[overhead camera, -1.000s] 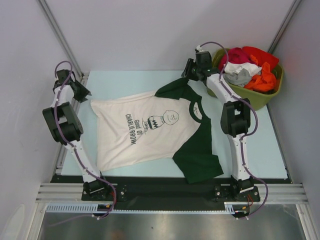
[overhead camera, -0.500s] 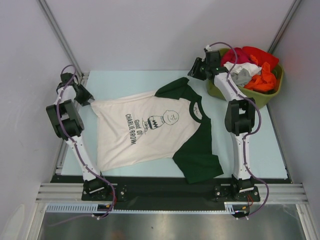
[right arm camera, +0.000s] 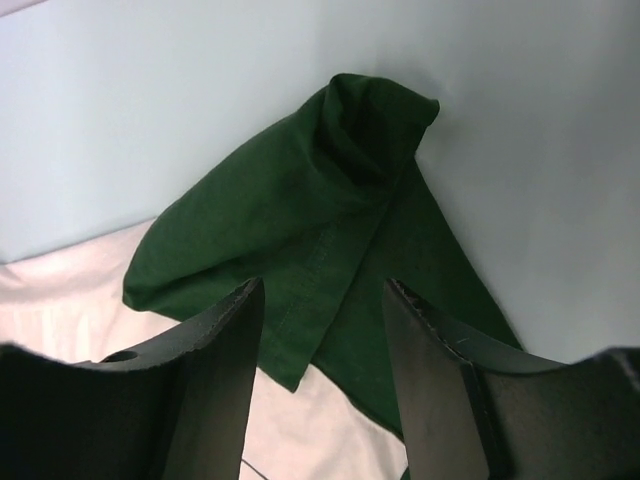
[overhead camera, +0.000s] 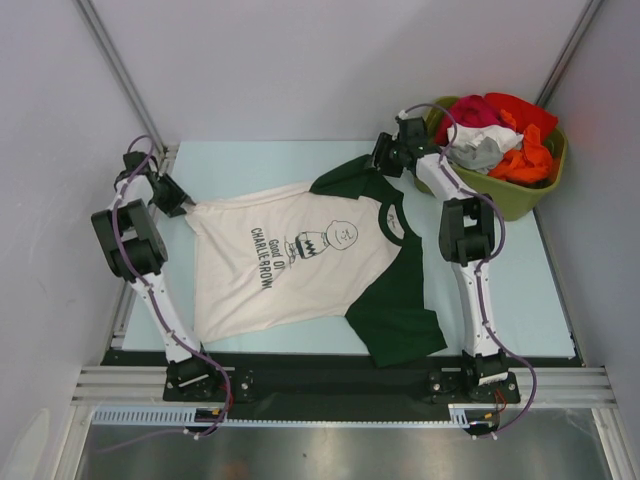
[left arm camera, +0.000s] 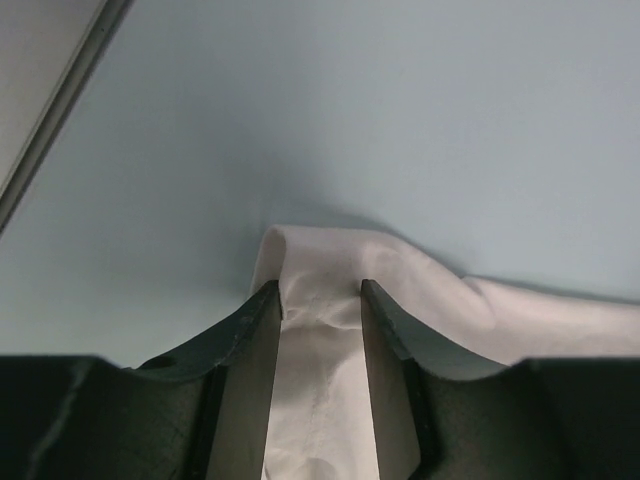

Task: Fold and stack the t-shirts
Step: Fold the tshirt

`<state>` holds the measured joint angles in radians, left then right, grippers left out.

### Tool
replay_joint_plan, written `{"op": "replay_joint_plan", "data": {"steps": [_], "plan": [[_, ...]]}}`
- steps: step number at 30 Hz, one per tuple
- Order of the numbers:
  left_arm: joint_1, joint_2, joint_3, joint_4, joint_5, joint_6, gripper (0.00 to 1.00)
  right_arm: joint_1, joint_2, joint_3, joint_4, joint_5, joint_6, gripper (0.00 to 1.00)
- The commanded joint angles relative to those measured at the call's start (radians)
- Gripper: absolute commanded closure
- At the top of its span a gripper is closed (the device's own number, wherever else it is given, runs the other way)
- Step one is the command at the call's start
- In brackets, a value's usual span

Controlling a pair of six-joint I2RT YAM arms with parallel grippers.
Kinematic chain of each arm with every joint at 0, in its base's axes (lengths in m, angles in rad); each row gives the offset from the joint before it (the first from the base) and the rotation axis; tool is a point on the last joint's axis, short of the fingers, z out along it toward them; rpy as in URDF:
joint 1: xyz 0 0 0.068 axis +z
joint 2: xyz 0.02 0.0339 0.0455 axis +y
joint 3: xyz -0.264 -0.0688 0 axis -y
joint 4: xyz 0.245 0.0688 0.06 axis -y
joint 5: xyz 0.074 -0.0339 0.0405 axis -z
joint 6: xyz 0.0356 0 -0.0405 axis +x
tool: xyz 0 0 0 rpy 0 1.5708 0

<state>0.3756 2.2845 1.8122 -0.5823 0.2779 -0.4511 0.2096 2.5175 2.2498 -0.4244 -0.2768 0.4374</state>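
Spread flat on the table [overhead camera: 260, 160] in the middle of the top view: the t-shirt [overhead camera: 300, 255], cream body with black lettering and dark green sleeves, long axis running from the hem at the left of the frame to the collar at the right, slightly tilted. Part open at the upper hem corner at the upper left with the left gripper [overhead camera: 172, 197]: in the left wrist view, bunched cream cloth filling the gap between the fingers and drawn into a peak toward them. Released at the upper right with the right gripper [overhead camera: 385, 155]: jaws standing well apart, nothing pinched. Just below and ahead of those fingertips, the upper green sleeve [right arm camera: 330, 190], lying on the table with its crumpled tip toward the top of the right wrist view. Judged as the hinge of the coming move: sleeve right under the right gripper and well apart from the left one, so probably a short drop and a close there, to take the far edge at both ends of the long axis. Beyond the right arm, at the upper right corner, a tub [overhead camera: 530, 205] of loose clothes [overhead camera: 500, 130], near the sleeve but not touching it.
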Motion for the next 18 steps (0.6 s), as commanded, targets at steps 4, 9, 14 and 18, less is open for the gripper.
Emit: {"op": "replay_joint_plan", "data": {"steps": [4,9,14,18], "plan": [[-0.003,-0.082,-0.066,-0.014,0.041,0.022,0.56,0.005,0.044,0.096,0.029,0.057,0.017,0.44],[-0.001,-0.105,-0.077,-0.013,0.053,0.005,0.55,0.028,0.072,0.113,0.091,0.189,0.006,0.48],[-0.001,-0.129,-0.083,-0.013,0.064,-0.015,0.55,0.063,0.083,0.126,0.174,0.257,0.018,0.46],[-0.001,-0.141,-0.088,-0.013,0.076,-0.023,0.55,0.073,0.145,0.201,0.203,0.234,0.024,0.42]]}}
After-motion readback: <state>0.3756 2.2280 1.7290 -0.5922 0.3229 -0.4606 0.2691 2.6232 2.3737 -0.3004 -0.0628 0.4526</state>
